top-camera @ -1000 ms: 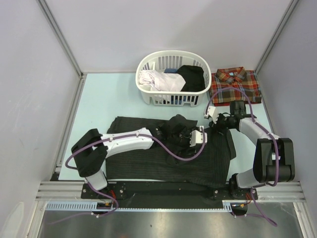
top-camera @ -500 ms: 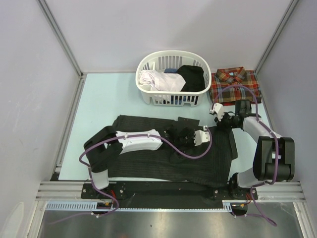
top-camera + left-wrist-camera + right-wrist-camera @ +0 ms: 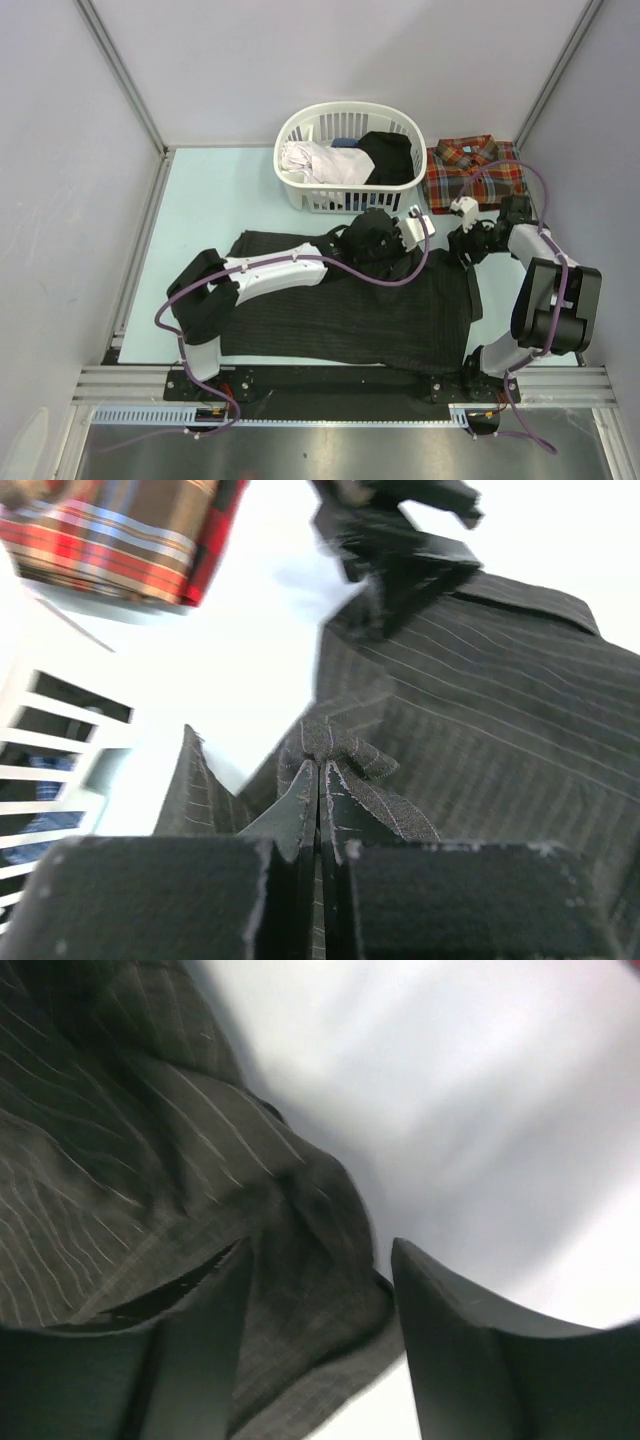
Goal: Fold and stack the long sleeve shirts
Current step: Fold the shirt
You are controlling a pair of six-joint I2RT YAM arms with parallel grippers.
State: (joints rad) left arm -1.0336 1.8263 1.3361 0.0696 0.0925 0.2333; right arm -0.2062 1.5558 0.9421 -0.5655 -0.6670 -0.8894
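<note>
Left hand sits at the far edge of the pinstripe shirt, just short of the laundry basket. Its arm stretches low from the near-left base across the cloth. Right hand hangs over the shirt's far right corner, with its arm bent back sharply. The pinstripe shirt lies spread on the desk, its long side running left to right. The plaid shirt lies folded at the far right, beside the basket, collar toward the back wall.

From the left wrist, the left fingers are clenched on a small peak of pinstriped cloth. The right hand shows ahead, with the plaid shirt at the upper left.

From the right wrist, the right fingers stand apart, released and gripping nothing. The shirt's rumpled edge lies under them, bare desk beyond.
</note>
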